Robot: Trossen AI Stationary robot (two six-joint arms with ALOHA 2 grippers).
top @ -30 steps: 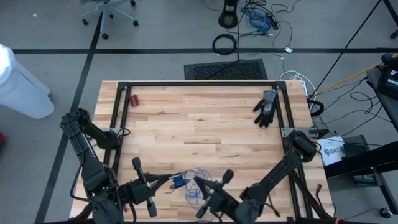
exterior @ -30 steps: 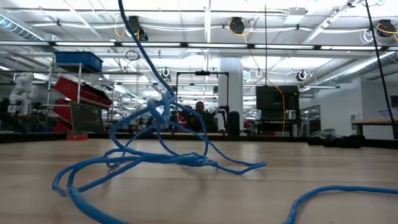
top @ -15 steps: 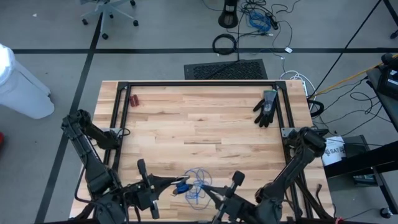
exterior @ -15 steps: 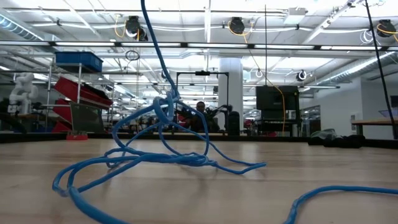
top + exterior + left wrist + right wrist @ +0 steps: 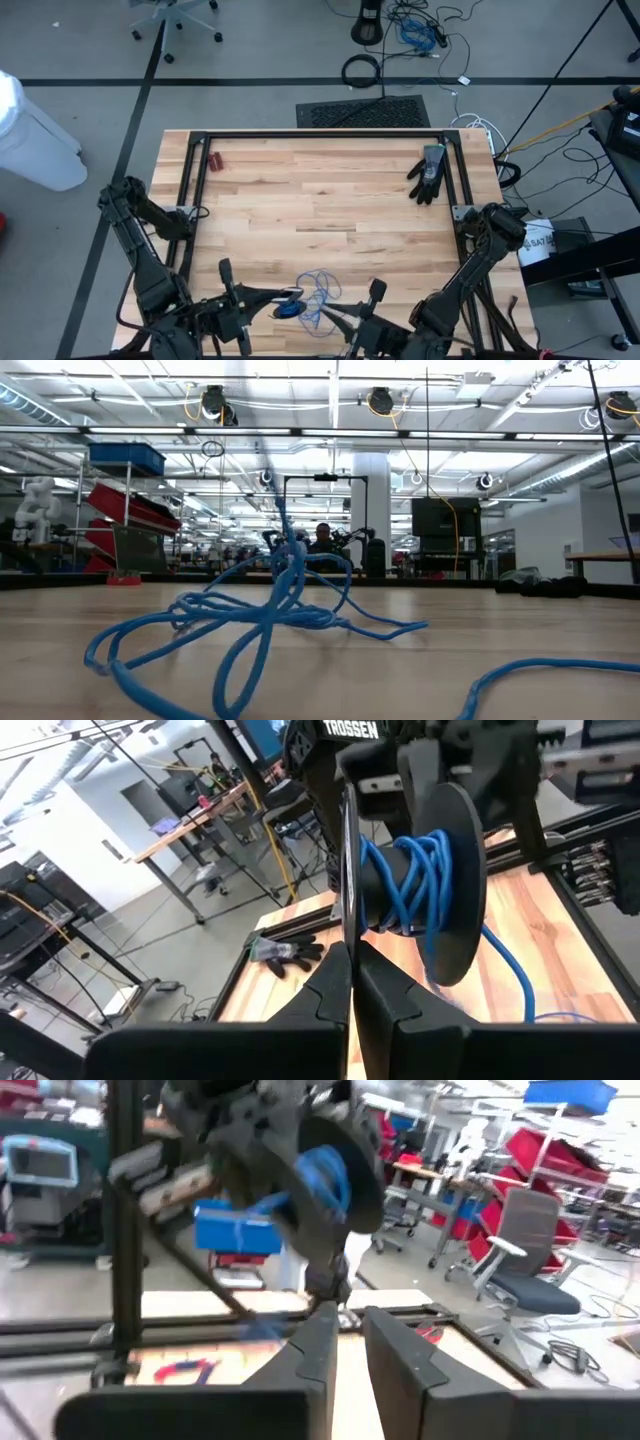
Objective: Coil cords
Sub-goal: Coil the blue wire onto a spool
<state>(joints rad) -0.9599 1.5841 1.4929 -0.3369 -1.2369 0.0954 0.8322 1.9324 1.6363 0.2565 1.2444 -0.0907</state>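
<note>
Several turns of the blue cord (image 5: pixel 415 880) are already wound on the dark spool (image 5: pixel 455 885) gripped by the closed left fingers (image 5: pixel 350 1005), the rest (image 5: pixel 318 296) is left loose on the wooden table (image 5: pixel 320 190), and the right fingers (image 5: pixel 340 1342) are slightly parted, holding nothing, in a workshop room.

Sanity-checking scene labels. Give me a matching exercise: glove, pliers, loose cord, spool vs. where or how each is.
Things:
1 glove
2 pliers
3 loose cord
4 spool

Place or state:
A far left corner of the table
B wound with blue cord
C middle of the table edge nearest the robot
D far right corner of the table

Pairs: 1-D, 2-A, 3-C, 4-B
</note>
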